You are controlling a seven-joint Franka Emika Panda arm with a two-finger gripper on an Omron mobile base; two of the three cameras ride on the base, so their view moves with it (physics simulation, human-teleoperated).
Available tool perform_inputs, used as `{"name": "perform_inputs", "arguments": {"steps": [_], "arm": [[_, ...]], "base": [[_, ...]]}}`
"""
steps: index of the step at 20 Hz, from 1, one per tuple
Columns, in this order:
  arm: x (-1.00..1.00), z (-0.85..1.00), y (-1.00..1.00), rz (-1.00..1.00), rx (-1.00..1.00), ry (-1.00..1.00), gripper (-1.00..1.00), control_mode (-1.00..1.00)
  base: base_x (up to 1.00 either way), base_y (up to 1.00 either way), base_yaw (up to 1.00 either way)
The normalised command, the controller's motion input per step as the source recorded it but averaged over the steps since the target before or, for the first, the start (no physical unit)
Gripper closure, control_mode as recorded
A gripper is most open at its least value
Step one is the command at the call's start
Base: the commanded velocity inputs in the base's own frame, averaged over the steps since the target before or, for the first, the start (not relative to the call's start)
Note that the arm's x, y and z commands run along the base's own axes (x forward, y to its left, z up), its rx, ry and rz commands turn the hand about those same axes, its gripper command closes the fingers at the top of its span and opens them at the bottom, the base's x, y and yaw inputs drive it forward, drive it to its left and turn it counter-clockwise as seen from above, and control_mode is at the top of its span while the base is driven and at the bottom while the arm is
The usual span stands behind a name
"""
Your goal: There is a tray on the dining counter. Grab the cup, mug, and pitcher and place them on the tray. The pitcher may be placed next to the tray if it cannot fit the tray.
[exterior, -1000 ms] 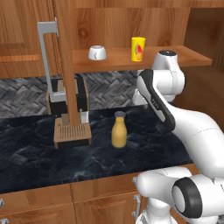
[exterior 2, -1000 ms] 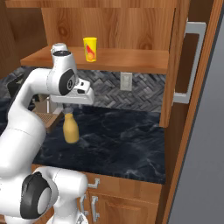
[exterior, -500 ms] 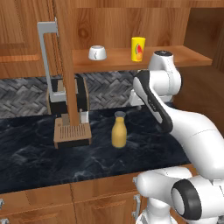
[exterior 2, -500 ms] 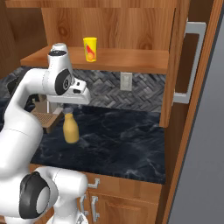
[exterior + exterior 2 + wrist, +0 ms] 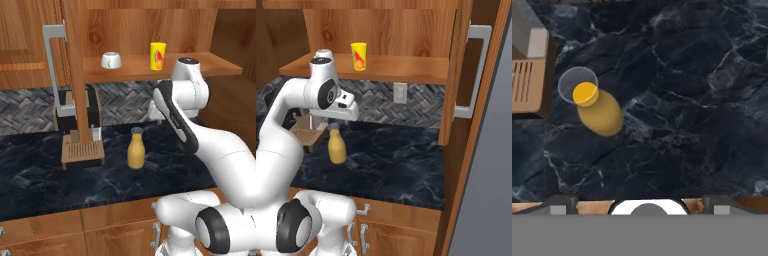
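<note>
The mustard-yellow pitcher point(image 5: 136, 152) point(image 5: 336, 149) stands upright on the black marble counter backed by herringbone tiles. Seen from above in the hand view, the pitcher point(image 5: 602, 112) lies up and to the left of my gripper point(image 5: 640, 202). The gripper is open, fingertips point(image 5: 558, 204) wide apart, nothing between them, and it hangs high over the counter, pointing down. The yellow cup point(image 5: 158, 55) point(image 5: 359, 55) and the white mug point(image 5: 111, 60) stand on the wooden shelf above. The tray and the dining counter are out of view.
A coffee machine point(image 5: 77, 125) on a slatted wooden base point(image 5: 529, 80) stands just left of the pitcher. An open cabinet door point(image 5: 75, 75) hangs in front of it. Another open door point(image 5: 456, 75) borders the shelf on the right.
The arm has swung a little to the left above the counter. Pitcher, cup and mug have stayed where they were.
</note>
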Motion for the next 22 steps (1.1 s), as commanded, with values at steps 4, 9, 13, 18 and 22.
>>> {"name": "perform_inputs", "arguments": {"steps": [4,9,13,18,22], "arm": [[-0.21,0.14,0.00,-0.18,0.09,-0.05,-1.00,-1.00],[-0.08,0.26,-0.03,-0.18,0.11,-0.05,-1.00,-1.00],[-0.12,0.34,-0.07,-0.16,0.13,-0.08,-1.00,-1.00],[-0.16,0.36,-0.05,-0.13,0.12,-0.10,-1.00,-1.00],[-0.20,0.34,-0.09,-0.11,0.12,-0.10,-1.00,-1.00]], "base": [[0.00,0.00,0.00],[0.00,0.00,0.00],[0.00,0.00,0.00],[0.00,0.00,0.00],[0.00,0.00,0.00]]}}
